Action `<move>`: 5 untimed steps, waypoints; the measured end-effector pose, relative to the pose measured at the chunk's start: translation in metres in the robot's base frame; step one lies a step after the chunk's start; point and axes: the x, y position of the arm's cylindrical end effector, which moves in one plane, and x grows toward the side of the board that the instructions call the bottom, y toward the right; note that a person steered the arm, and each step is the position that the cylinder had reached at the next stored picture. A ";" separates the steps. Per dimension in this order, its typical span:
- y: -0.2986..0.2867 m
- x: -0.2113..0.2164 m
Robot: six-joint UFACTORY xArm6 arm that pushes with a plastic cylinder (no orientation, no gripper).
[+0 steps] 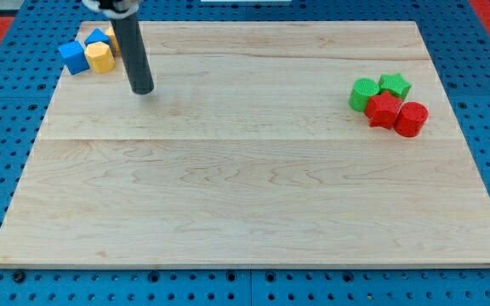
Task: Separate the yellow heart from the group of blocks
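A group of blocks sits at the board's top left corner: a blue block [73,57], a yellow block [99,57], a second blue block [99,36] behind it, and a sliver of another yellow block [111,34] mostly hidden by the rod. I cannot tell which yellow block is the heart. My tip [143,90] rests on the board just to the right of and below this group, apart from the blocks.
A second group lies at the right: a green block [364,93], a green star [395,84], a red block [384,110] and a red cylinder [412,119]. The wooden board [245,195] lies on a blue perforated base.
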 end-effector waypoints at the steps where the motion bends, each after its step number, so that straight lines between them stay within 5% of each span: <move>1: -0.054 0.036; 2: -0.149 0.003; 5: -0.151 -0.047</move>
